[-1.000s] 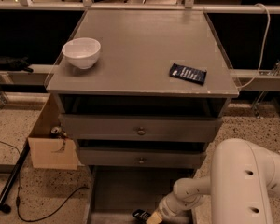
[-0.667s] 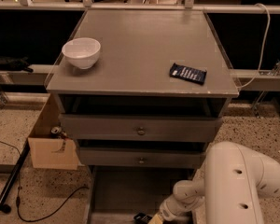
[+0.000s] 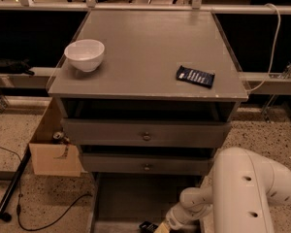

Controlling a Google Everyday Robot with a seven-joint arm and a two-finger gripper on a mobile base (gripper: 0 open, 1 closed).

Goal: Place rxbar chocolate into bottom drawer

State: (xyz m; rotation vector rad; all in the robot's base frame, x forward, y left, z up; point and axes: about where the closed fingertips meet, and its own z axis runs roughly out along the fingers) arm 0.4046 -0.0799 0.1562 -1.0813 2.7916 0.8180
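The bottom drawer [image 3: 131,198] is pulled open below the grey cabinet, a wide shallow grey tray. My gripper [image 3: 159,226] is low over the drawer's front right part, at the picture's bottom edge and partly cut off by it. A small black-wrapped thing, the rxbar chocolate [image 3: 147,225], shows right at the gripper's tip, low in the drawer. I cannot tell whether it is held or lying there. My white arm [image 3: 247,193] rises at the right of the drawer.
A dark blue wrapped bar [image 3: 195,76] lies on the cabinet top [image 3: 150,47] at the right. A white bowl [image 3: 85,54] stands at its left. Two upper drawers with knobs [image 3: 146,136] are shut. A cardboard box [image 3: 53,152] and cables are on the floor at the left.
My arm's large white link has shifted a little to the left. The gripper and the black bar stay low at the drawer's front.
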